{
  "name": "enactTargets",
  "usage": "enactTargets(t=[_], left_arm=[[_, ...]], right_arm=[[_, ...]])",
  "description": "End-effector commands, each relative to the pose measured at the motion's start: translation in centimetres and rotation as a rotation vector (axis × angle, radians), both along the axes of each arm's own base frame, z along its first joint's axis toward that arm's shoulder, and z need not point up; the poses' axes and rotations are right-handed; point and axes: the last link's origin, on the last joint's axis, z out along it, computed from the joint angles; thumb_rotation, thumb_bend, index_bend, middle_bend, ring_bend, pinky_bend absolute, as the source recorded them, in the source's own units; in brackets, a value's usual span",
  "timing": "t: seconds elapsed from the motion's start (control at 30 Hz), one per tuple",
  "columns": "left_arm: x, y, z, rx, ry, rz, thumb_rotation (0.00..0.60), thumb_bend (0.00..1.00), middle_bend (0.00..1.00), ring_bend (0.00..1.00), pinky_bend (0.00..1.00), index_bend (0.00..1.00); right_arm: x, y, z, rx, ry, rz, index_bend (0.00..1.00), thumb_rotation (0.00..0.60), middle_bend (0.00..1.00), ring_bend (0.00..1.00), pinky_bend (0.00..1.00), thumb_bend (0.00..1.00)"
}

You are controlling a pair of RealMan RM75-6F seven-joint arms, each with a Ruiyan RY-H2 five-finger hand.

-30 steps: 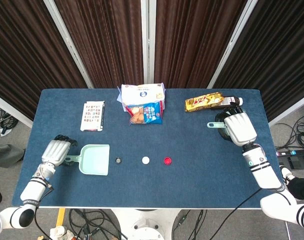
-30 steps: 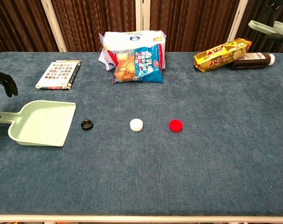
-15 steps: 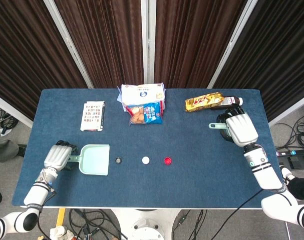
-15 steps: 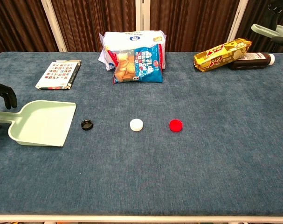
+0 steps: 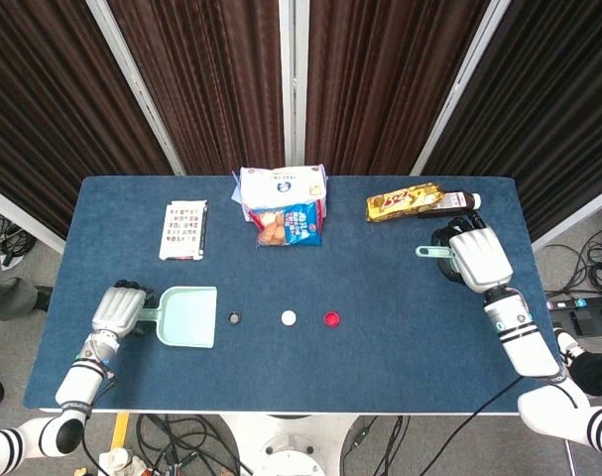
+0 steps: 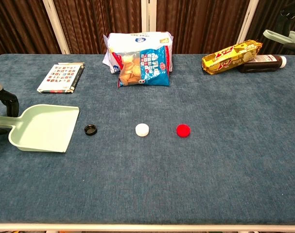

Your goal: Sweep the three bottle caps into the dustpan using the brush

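the left hand (image 5: pixel 117 307) grips the dustpan (image 5: pixel 188 316) handle at 9 o'clock. the right hand (image 5: pixel 478 256) holds the brush (image 5: pixel 434 251) at 3 o'clock. black cap (image 5: pixel 235 318), white cap (image 5: pixel 289 318) and red cap (image 5: pixel 331 319) lie in a row mid-table.

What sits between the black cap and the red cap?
The white cap lies alone between the black cap and the red cap, all three in a row on the blue table. Both views show this.
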Motion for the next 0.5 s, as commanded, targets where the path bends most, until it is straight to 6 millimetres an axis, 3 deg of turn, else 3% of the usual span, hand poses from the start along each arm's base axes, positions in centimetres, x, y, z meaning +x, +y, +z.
enactTargets(t=[0.03,0.5], left_arm=[[0.00,0.02,-0.22,-0.002,0.001,-0.005,0.600,0.23,0.44,0.28,0.23,0.47],[0.55,0.44,-0.58,-0.027,-0.001,-0.032,0.600,0.31,0.53,0.36,0.24,0.56]], right_arm=[[-0.14,-0.01,-0.10,0.000,0.005,-0.003,0.67,0.600,0.61,0.26,0.15,0.55],[-0.58,0.21,-0.43,0.005,0.008,-0.009,0.67,0.600,0.61,0.26,0.15,0.55]])
